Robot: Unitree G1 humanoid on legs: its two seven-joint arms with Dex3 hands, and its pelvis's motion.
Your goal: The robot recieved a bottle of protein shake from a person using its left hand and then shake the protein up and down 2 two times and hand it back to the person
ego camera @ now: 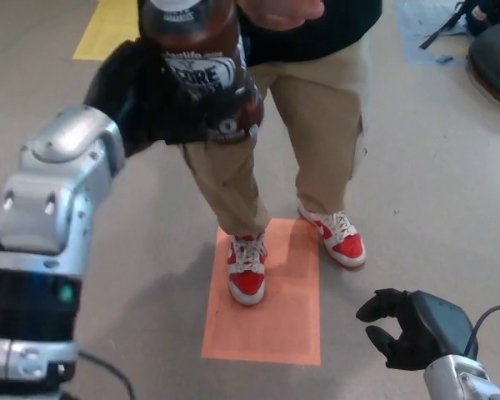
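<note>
Bottle (202,58) of dark protein shake, upright, gripped in left hand (162,104) at top of view, cap cut off by frame edge.
Fingers wrap its label, in front of person (317,100) w/ tan trousers, one red-white sneaker (246,271) on orange floor mat (271,321). Right hand (400,329) low at bottom right, empty, fingers apart, loosely curled.

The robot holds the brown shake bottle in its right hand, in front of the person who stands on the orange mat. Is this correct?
Not quite. The head view shows the bottle gripped in the robot's left hand, not the right. The right hand is low at the picture's bottom right and holds nothing. The rest is correct: the person stands on the orange mat.
</note>
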